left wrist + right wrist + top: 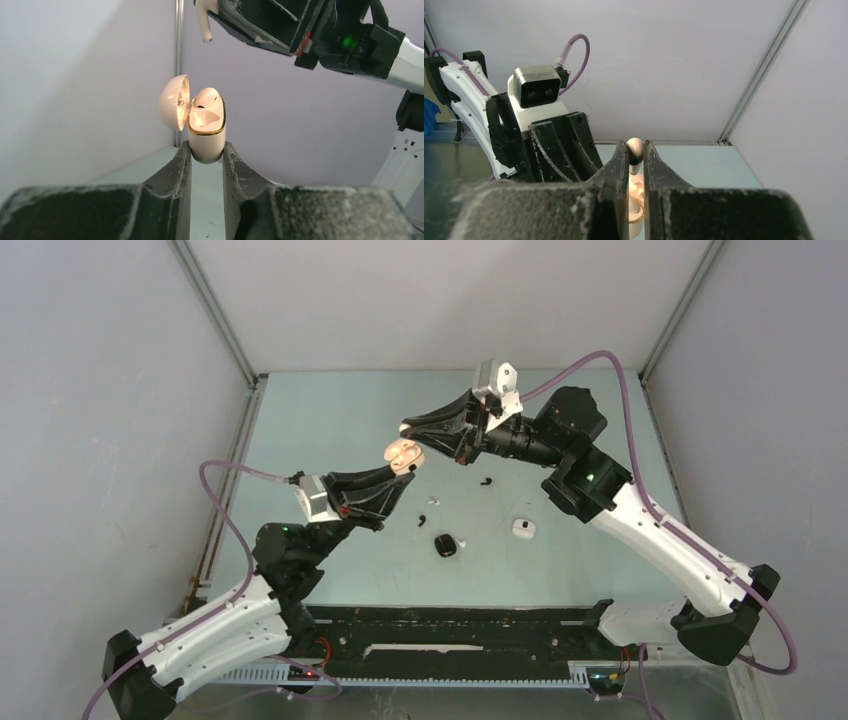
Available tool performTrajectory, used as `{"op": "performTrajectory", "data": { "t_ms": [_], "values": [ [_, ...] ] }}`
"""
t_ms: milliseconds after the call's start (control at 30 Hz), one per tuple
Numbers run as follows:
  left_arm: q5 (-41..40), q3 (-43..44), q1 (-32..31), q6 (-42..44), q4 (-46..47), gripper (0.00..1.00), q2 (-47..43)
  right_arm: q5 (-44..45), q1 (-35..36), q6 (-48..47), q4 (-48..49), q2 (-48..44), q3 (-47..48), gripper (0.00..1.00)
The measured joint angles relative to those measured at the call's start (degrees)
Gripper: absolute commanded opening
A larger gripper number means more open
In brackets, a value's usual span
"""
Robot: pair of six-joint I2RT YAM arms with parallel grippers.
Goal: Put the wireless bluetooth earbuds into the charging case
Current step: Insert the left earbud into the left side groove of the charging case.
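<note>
My left gripper [399,471] is shut on a pale beige charging case [404,454] and holds it upright above the table. In the left wrist view the case [206,135] sits between my fingertips, its lid [173,102] is hinged open to the left, and one beige earbud [207,97] sits in it. My right gripper [406,428] is shut on a second pale earbud [634,149] and holds it just above the open case [637,212]. The earbud's stem [202,22] points down, above and slightly left of the case.
On the table lie two black earbuds [486,482], two tiny buds [433,501] [421,518], a black case [445,545] and a white case [523,528]. Grey walls with metal posts enclose the table on three sides.
</note>
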Motion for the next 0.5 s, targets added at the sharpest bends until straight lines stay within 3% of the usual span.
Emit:
{"op": "performTrajectory", "data": {
  "t_ms": [500],
  "values": [
    [-1.3,1.1,-0.4,-1.2,-1.6,0.00,-1.3,4.5,6.4,-9.2,-1.1,0.3,-1.0,0.00]
  ]
}}
